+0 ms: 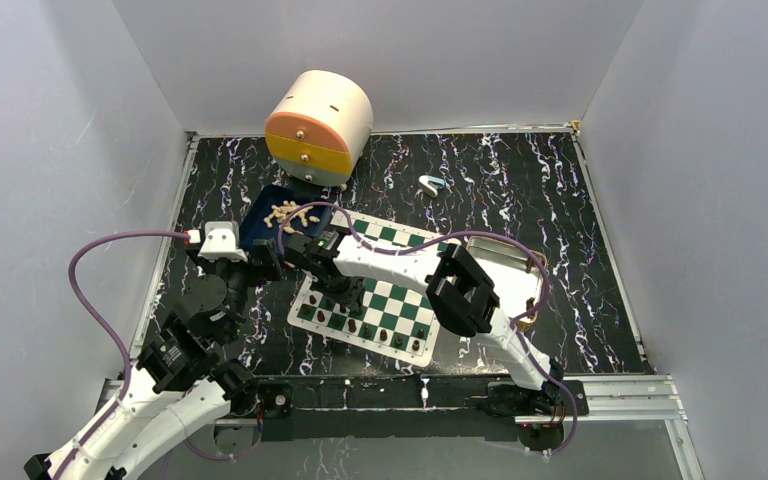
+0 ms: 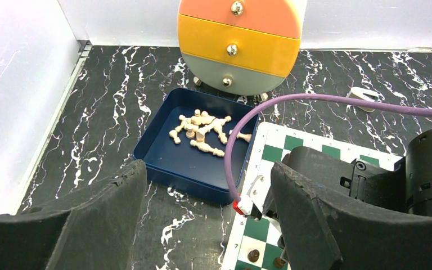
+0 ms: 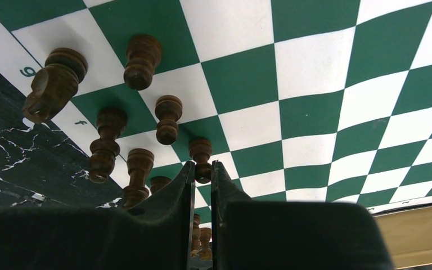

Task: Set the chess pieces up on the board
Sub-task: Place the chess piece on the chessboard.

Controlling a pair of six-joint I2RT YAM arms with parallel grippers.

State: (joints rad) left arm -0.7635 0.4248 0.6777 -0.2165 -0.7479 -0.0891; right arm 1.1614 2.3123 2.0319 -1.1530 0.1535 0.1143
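Left tool (image 2: 209, 169): jaws set wide, nothing held; positioned over the near edge of the blue tray (image 2: 169, 160).
Right tool (image 3: 202, 169): closed narrowly on the head of a dark pawn (image 3: 201, 152) standing on the board (image 3: 315, 62).
Dark pieces (image 3: 140, 59): stood upright in rows along one board edge.
Pale pieces (image 2: 202, 132): laid in a heap in the tray, beside the board on the marbled surface (image 2: 107, 95).

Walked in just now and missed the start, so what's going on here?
Chess is being set up. The right gripper, shut, has its fingertips at the head of a dark brown wooden pawn standing on the green and white chequered board, beside other dark pieces upright there; whether it pinches the pawn is unclear. The left gripper is open, empty, near the dark blue tray, where the pale beige wooden pieces lie in a heap.
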